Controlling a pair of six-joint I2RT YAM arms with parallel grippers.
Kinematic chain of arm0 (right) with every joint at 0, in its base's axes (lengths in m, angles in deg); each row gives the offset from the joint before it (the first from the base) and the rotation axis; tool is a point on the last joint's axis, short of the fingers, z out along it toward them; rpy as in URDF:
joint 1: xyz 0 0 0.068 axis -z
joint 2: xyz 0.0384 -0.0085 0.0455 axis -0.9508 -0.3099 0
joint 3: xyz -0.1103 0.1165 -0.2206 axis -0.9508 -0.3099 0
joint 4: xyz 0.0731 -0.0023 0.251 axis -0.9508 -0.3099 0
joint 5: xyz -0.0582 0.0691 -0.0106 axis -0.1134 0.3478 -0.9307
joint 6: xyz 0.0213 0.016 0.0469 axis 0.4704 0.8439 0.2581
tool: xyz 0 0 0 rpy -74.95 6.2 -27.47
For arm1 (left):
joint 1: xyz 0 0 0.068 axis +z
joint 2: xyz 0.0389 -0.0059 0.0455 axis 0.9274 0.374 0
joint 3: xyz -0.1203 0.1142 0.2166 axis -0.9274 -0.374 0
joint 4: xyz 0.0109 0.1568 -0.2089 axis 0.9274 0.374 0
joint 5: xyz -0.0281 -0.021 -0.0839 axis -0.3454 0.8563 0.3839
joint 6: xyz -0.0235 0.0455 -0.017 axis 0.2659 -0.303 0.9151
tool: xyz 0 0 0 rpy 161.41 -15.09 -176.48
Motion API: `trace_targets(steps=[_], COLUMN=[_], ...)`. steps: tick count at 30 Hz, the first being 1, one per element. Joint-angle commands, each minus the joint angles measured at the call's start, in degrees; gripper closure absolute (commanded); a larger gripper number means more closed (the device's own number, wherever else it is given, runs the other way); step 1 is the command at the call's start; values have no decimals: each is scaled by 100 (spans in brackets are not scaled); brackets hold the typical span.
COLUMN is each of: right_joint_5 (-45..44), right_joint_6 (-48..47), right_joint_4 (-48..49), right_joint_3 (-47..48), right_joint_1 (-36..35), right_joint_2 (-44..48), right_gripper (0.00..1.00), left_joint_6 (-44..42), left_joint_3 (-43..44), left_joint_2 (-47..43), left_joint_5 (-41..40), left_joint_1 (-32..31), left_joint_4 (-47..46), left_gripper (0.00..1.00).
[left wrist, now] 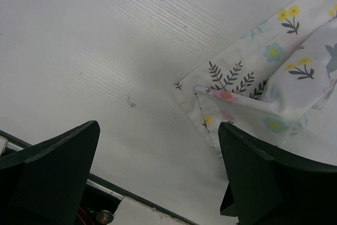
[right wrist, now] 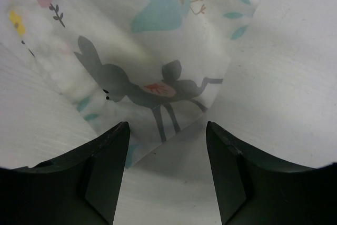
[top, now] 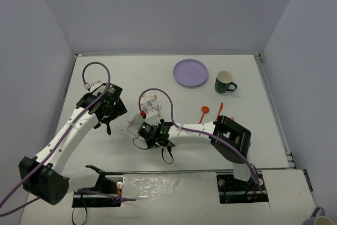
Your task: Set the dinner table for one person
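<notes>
The left gripper (left wrist: 158, 130) is being held wide open and the right gripper part open, both empty over the dinner table (top: 253, 125). The bunched placemat (top: 143, 112) is lying between them, closest to the right one, with a folded corner sitting ahead-right of the left one. Its long axis is possibly running diagonally. Bare table is showing on the far side.

Bright, even and soft from overhead. Faint grey shadow smudged on the table (left wrist: 79, 35), grain crisp there. Cloth (right wrist: 158, 35) up close, blurry in the right wrist view.
</notes>
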Motion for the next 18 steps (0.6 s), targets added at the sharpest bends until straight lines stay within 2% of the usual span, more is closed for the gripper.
trace_targets(steps=[1,5,8,10,11,15,16,18], right_joint_5=[36,214,326,416,460,666,660,537], right_joint_6=[21,83,185,238,263,282,275,264], right_joint_4=[237,270,278,273,276,253,239,166], right_joint_3=[258,271,197,152,120,56,56,57], right_joint_1=[-48,-57,-57,-57,-57,-48,-48,-47], right_joint_2=[20,-109,-116,-70,-44,104,164,270], right_gripper=[43,55,55,64,65,93,98,100], left_joint_6=[-160,-201,-260,-286,-316,-492,-553,-697], left_joint_3=[28,14,6,-4,-4,-74,-94,-125], left_joint_2=[6,75,89,106,121,248,341,551], left_joint_5=[7,45,82,86,104,243,284,456], left_joint_1=[83,125,140,141,141,150,157,186], left_joint_4=[-156,-188,-173,-149,-144,-205,-219,-278], left_gripper=[5,5,5,5,5,11,17,31])
